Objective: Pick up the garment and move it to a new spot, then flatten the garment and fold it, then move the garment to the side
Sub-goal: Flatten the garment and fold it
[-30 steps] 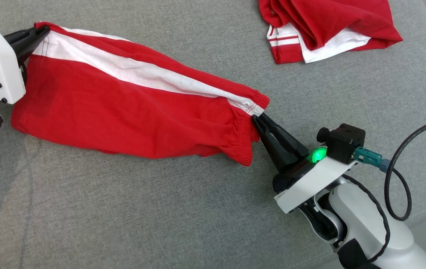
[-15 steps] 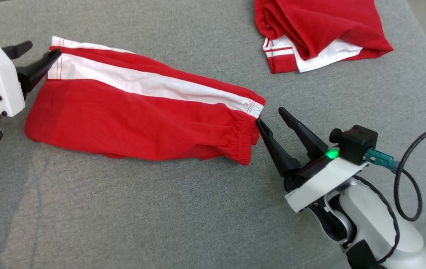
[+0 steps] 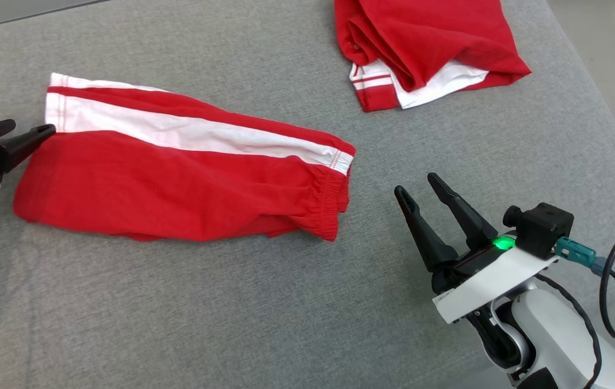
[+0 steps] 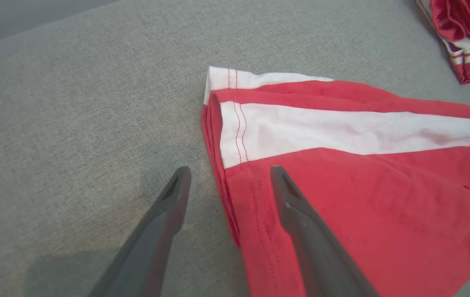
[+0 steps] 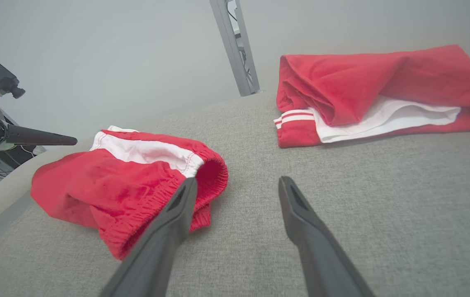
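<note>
Head view: the garment (image 3: 177, 173), red shorts with a white side stripe, lies stretched out flat across the grey tabletop (image 3: 231, 324). My left hand (image 3: 33, 126) sits at its hem end with fingers spread wide and nothing in them, one tip just above the cloth. My right hand (image 3: 414, 182) is near the elastic waistband (image 3: 334, 200) but apart from it, also wide open and empty. A second red garment (image 3: 426, 43) lies bunched at the far edge, well apart.

Left wrist view: the fingers straddle the hem corner (image 4: 222, 123). I can see two stacked layers with stitched edges, so I judge it thin, light and floppy. It will sag and crease unless both ends are held.

Right wrist view: the gathered waistband (image 5: 201, 165) puffs up just beside my left-side finger (image 5: 177, 214). That thicker ridge looks like the safest grip at this end. At the other, I would pinch the doubled hem corner through both layers. The knit should drag on the fabric surface, so I would lift it, not slide it
</note>
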Motion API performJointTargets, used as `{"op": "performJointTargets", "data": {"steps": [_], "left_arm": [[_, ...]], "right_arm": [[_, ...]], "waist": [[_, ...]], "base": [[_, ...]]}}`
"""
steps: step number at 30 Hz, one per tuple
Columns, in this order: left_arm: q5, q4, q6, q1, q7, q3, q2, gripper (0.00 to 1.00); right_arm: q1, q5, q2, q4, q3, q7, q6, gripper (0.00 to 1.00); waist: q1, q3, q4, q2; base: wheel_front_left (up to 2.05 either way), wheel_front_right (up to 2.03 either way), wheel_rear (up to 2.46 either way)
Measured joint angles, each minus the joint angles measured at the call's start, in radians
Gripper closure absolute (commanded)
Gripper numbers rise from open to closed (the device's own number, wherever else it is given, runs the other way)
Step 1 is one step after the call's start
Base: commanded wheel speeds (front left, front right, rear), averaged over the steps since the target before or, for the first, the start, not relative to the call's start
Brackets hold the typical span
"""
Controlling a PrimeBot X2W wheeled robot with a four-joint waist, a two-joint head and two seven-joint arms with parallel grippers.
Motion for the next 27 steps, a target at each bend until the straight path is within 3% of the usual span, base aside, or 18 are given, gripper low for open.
{"op": "performJointTargets", "data": {"steps": [10,18,19,21,22,23,27], "left_arm": [[-0.139,0.06,0.0,0.054,0.135,0.018,0.03,0.0],[-0.292,-0.047,0.0,0.101,0.22,0.084,0.016,0.0],[-0.291,-0.056,0.0,0.101,0.22,0.088,0.018,0.07],[-0.281,-0.064,0.0,0.101,0.215,0.093,0.024,0.53],[-0.273,-0.064,0.0,0.101,0.207,0.097,0.025,0.69],[-0.27,-0.064,0.0,0.102,0.202,0.101,0.024,1.0],[-0.278,-0.051,0.0,0.128,0.185,0.116,0.008,1.0]], "right_arm": [[0.044,-0.007,0.005,-0.015,-0.03,0.0,0.0,0.0],[0.059,-0.007,0.0,-0.003,-0.035,0.0,0.0,0.0],[0.058,-0.007,0.001,-0.002,-0.035,0.0,0.0,0.0],[0.057,-0.007,0.004,-0.001,-0.033,0.0,0.0,0.0],[0.056,-0.007,0.007,0.0,-0.033,0.0,0.0,0.0],[0.055,-0.007,0.009,0.002,-0.032,0.0,0.0,0.0],[0.053,-0.007,0.005,0.013,-0.034,0.0,0.0,0.0]], "waist": [[0.0,0.011,-0.048,0.0],[0.0001,-0.002,-0.046,0.0],[0.0001,0.0,-0.044,0.0],[0.0,0.003,-0.041,0.0],[0.0001,0.004,-0.04,0.0],[0.0,0.005,-0.037,0.0],[0.0,-0.008,-0.023,0.0]], "base": [[0.0,0.0,0.0],[0.0,0.0,0.0],[0.0,0.0,0.0],[0.0,0.0,0.0],[0.0,0.0,0.0],[0.0,0.0,0.0],[0.0,0.0,0.0]]}}
